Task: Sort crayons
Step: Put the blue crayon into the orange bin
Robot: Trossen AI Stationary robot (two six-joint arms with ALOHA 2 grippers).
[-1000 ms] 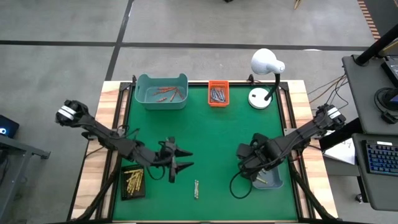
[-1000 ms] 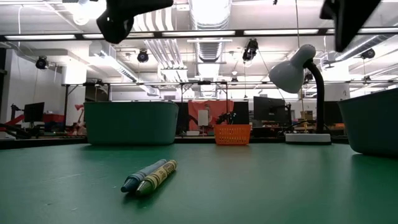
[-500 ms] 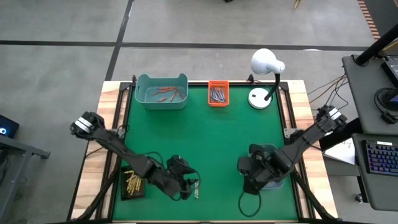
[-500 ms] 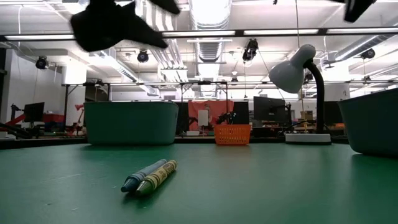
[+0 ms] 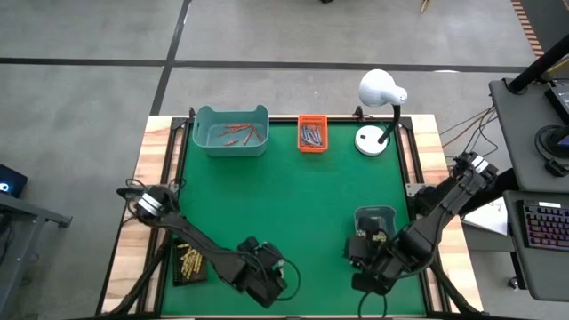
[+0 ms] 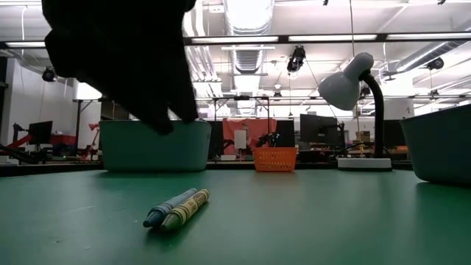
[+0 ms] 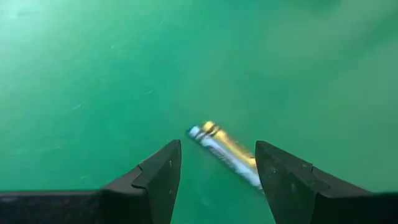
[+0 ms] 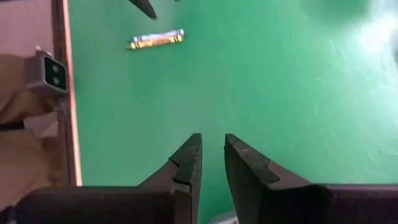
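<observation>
A: What do the arms look like?

B: Both are dark, nearly black, built of slim links with bulkier joints. The left arm (image 5: 191, 244) has a pale grey-white cap at its far joint, out by the table's left edge. The right arm (image 5: 436, 218) carries a similar light cap at its far right end.

A: Any cables?

B: Thin black ones loop beside each arm's thick near section.

A: And the fingers?

B: The left fingers (image 7: 158, 177) are matte black wedges with sloped, flat-faced tips and a squared base. The right fingers (image 8: 186, 171) are the same dark, angular shape, narrowing toward their tips.
</observation>
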